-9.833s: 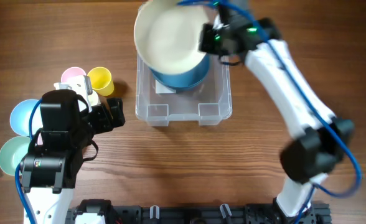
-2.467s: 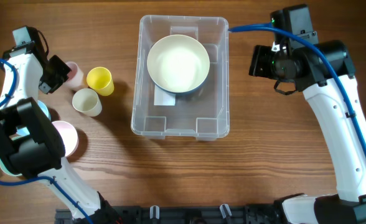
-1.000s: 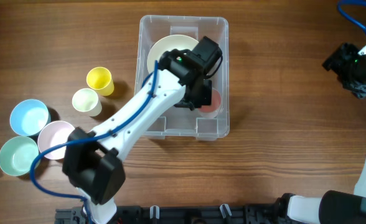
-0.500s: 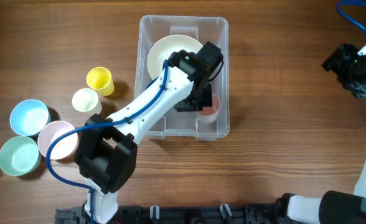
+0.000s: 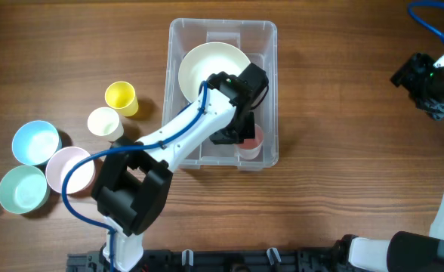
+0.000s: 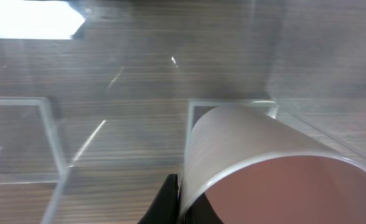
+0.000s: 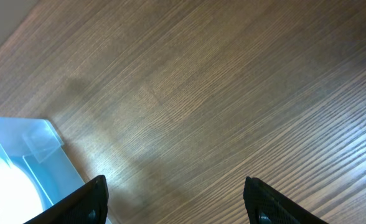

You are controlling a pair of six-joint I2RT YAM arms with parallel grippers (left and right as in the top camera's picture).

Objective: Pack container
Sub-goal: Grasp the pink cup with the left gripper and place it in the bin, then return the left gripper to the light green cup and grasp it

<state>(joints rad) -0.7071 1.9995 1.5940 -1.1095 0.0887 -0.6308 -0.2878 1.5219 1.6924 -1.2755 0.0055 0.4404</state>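
Observation:
The clear container (image 5: 222,25) stands at the table's middle back with a cream bowl (image 5: 207,64) inside it. My left arm reaches into it, and my left gripper (image 5: 238,134) is shut on the rim of a pink cup (image 5: 254,140) at the tub's near right corner. In the left wrist view the black fingers (image 6: 170,202) pinch the pink cup's (image 6: 264,162) wall just above the container's floor (image 6: 52,149). My right gripper (image 5: 422,79) hangs open and empty at the far right. In its wrist view the right gripper (image 7: 177,199) is over bare wood, with the container's corner (image 7: 21,140) at the left.
Left of the container stand a yellow cup (image 5: 121,97) and a pale cup (image 5: 104,121). Further left sit a blue bowl (image 5: 35,141), a pink bowl (image 5: 65,168) and a green bowl (image 5: 22,189).
My left gripper has carried the pink cup toward the container's near right corner and lower. The right arm has moved off to the far right.

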